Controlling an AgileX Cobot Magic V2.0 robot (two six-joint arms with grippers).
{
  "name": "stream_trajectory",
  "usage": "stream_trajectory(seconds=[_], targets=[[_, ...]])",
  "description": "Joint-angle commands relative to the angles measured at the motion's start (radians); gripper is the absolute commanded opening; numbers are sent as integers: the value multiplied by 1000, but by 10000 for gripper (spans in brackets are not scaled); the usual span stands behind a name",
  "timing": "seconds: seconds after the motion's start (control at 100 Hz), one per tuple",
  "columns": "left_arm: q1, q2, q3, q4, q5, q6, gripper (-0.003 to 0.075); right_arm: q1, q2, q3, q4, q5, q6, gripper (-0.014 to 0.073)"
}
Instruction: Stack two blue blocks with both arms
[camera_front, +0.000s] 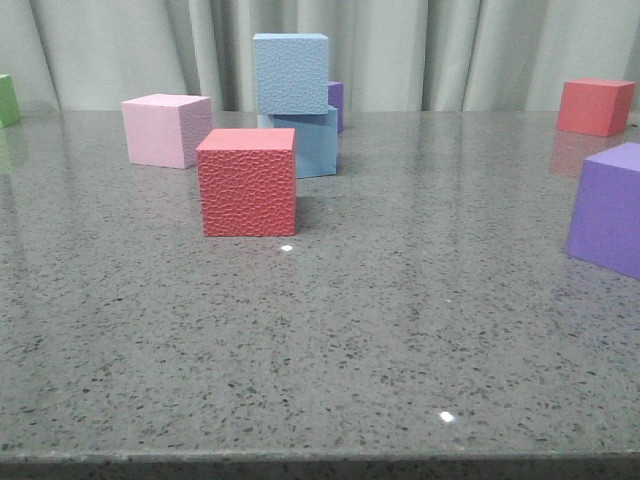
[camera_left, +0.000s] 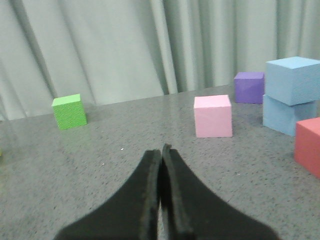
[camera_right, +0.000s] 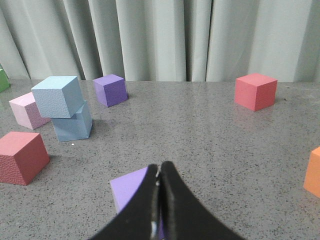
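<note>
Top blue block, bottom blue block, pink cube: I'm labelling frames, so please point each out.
top blue block (camera_front: 291, 74), front view, middle of its pebbled front face.
bottom blue block (camera_front: 315, 142), front view, visible front face.
pink cube (camera_front: 157, 132), front view, front face.

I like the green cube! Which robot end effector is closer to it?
Left. The left end effector faces the green cube across bare table. From the right end effector, only its edge shows far off, beyond the blue stack.

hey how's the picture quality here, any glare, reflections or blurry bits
Front view: two small white glare spots on the table, faint block reflections at its far corners. Left wrist view: the left gripper fingers are soft, out of focus. Right wrist view: the right gripper is equally blurred, while the stacked blue blocks stay sharp.
</note>
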Motion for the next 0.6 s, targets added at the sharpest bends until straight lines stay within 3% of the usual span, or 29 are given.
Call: stream_trajectory(seconds=[0.0,0.2,0.32,0.59], targets=[[61,-29,41,-88,-136,53,-18,-4,14,-23,-39,-74,-2,-113],[156,-117,169,-152,-206,73,-18,-4,14,-23,-39,-74,-2,-113],[172,-156,166,-154,-101,73,-18,-4,14,-23,-39,-73,-2,-113],[172,-163,166,-152,-78,73,-18,-4,14,-23,-39,-73,-2,-113]])
